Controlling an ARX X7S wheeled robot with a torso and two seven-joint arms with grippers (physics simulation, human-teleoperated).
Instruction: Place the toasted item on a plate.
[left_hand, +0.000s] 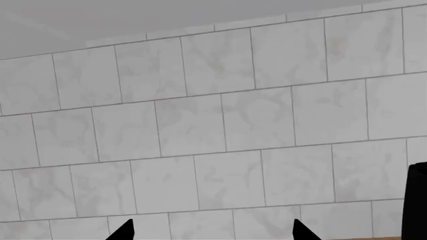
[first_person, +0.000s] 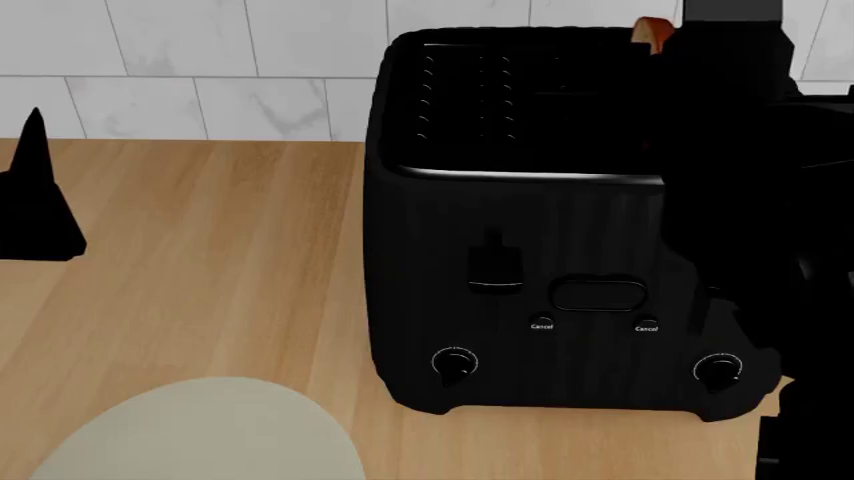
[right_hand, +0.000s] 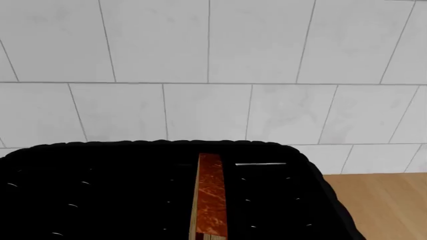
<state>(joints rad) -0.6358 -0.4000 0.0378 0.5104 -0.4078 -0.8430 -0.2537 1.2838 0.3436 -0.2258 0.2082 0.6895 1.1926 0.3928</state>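
The toasted slice stands on edge in the slot of the black toaster. Its reddish-brown crust shows in the right wrist view, and one corner peeks out in the head view. My right arm hangs over the toaster's right end, right above the slice. Its jaws are lost against the black toaster. The off-white plate lies on the wooden counter in front and to the left of the toaster. My left gripper is open and empty, facing the tiled wall. One of its fingers shows at the far left.
The wooden counter runs back to a white tiled wall. The toaster stands close to the wall. A black edge shows at the side of the left wrist view.
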